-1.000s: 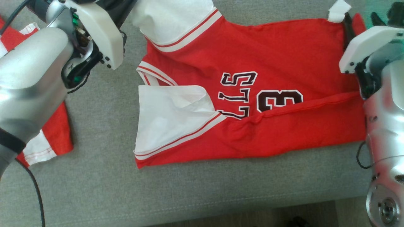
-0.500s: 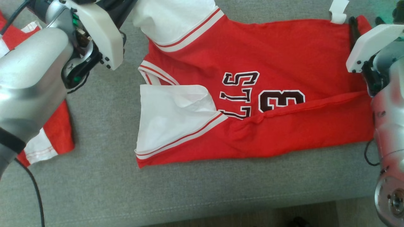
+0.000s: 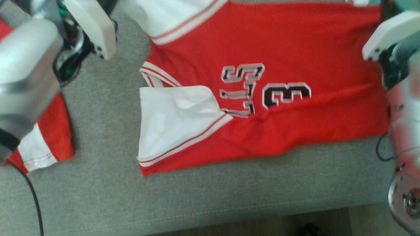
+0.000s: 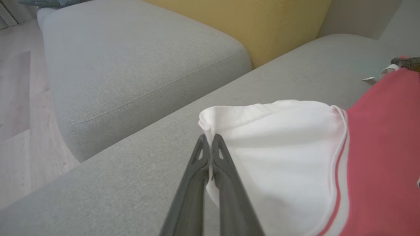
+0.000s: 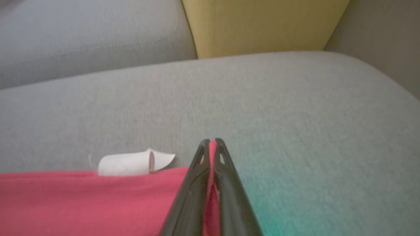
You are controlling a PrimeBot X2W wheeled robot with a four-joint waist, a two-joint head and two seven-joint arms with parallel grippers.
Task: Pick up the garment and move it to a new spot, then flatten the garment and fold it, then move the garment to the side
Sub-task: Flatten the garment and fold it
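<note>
Red jersey [image 3: 295, 49] flat on grey sofa [image 3: 197, 196], left fingers [image 4: 193, 177] clenched on white sleeve edge [image 4: 210, 121], right fingers [image 5: 193, 183] clenched on red hem corner [image 5: 212, 146]; open bare cushion beyond both.

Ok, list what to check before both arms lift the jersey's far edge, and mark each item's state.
1. The left gripper shut on the sleeve: ok.
2. The right gripper shut on the jersey at its red corner: ok.
3. The tag beside the right gripper, outside its grip: ok.
4. The near edge folded over the number: ok.
5. The other garment apart from the jersey: ok.
6. How many cloth layers each grip holds: cannot tell.
</note>
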